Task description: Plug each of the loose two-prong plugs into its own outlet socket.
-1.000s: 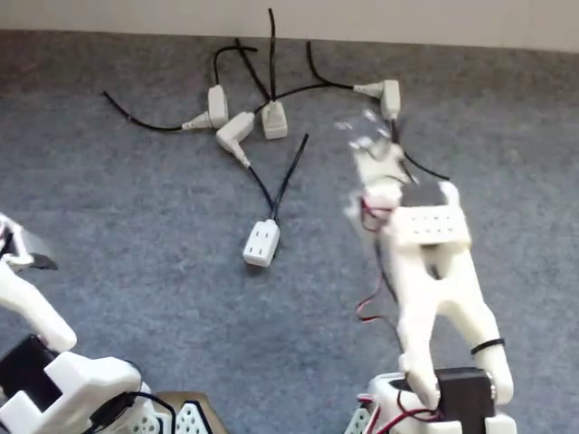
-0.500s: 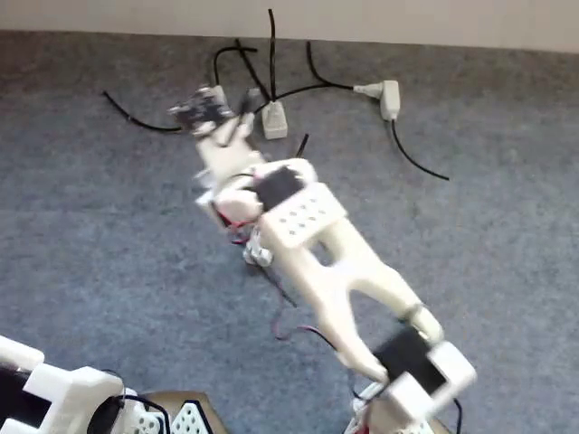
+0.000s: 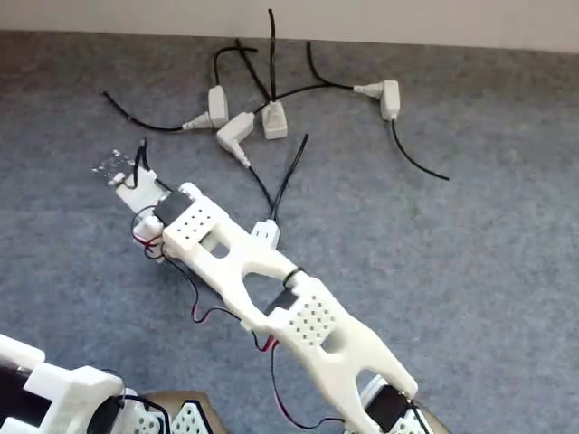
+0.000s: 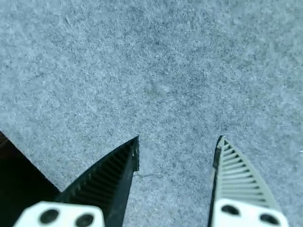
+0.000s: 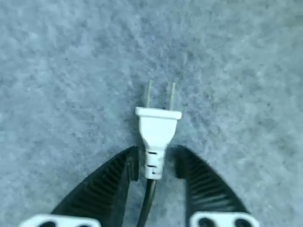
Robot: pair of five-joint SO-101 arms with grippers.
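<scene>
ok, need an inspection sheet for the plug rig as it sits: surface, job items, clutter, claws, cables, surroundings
Surface: grey carpet over the whole work area.
Job's things: two-prong plug in the right claw, prongs pointing away from it. White plug and socket cluster at the far side, another white piece apart from it. Outlet socket mid-table, partly under an arm.
Clutter: nothing seen.
Claws: right claw partly open around the plug's neck. Left claw open over bare carpet.
Cables: loose black cords, crossing at the far side.
Surroundings: pale wall along the far edge.
</scene>
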